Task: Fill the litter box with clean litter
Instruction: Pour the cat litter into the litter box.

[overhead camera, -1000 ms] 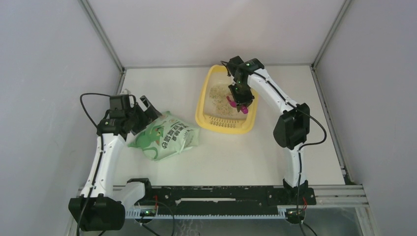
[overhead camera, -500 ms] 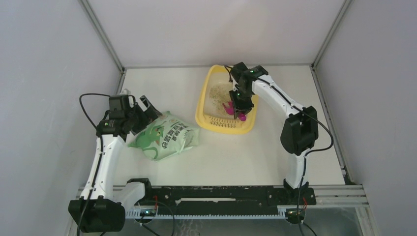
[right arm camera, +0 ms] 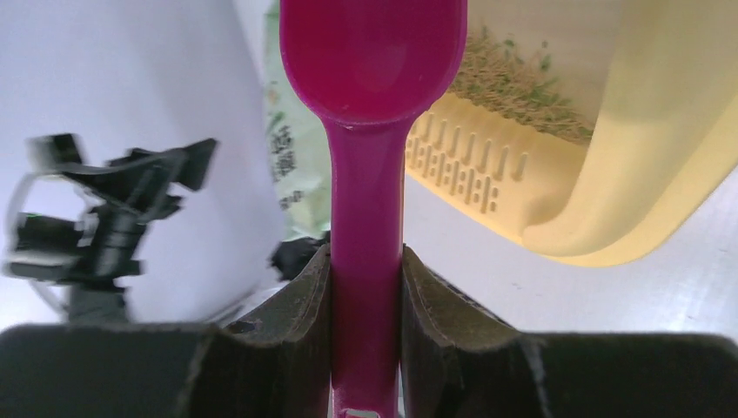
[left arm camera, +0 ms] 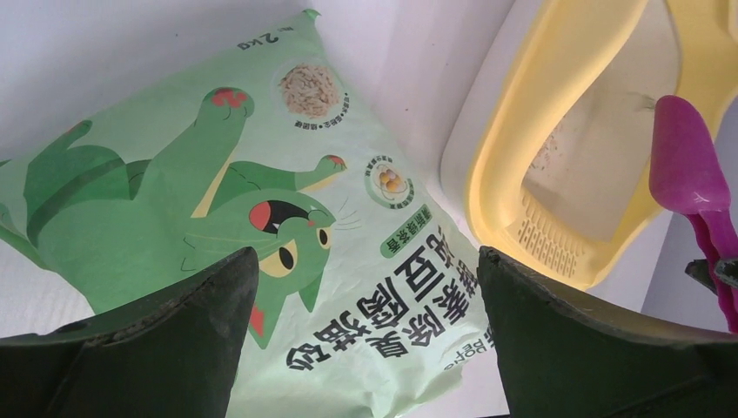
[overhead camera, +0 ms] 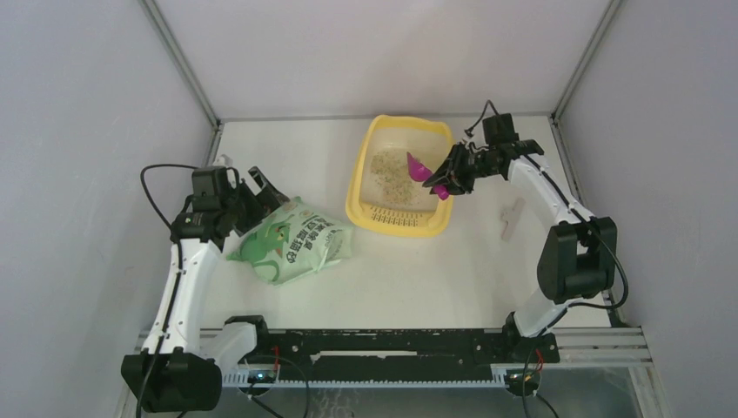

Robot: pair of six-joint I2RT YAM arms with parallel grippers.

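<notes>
Litter box point(overhead camera: 357, 187): far centre of tabletop point(overhead camera: 418, 279), grille ledge at its near end. Clean litter point(overhead camera: 387, 170): thin patchy layer on the floor, pale bottom showing through. Right hand point(right arm camera: 365, 270) is clamped on the handle of a magenta scoop point(right arm camera: 374, 52). The scoop bowl hangs over the box's right half, pointing inward. Green bag point(overhead camera: 291, 239) lies flat to the near left, apart from the box. Left hand point(left arm camera: 364, 270) is spread wide over the bag; contact unclear. Small pale strip point(overhead camera: 512, 218) lies right of the box. Bare tabletop runs along the box's near edge.
</notes>
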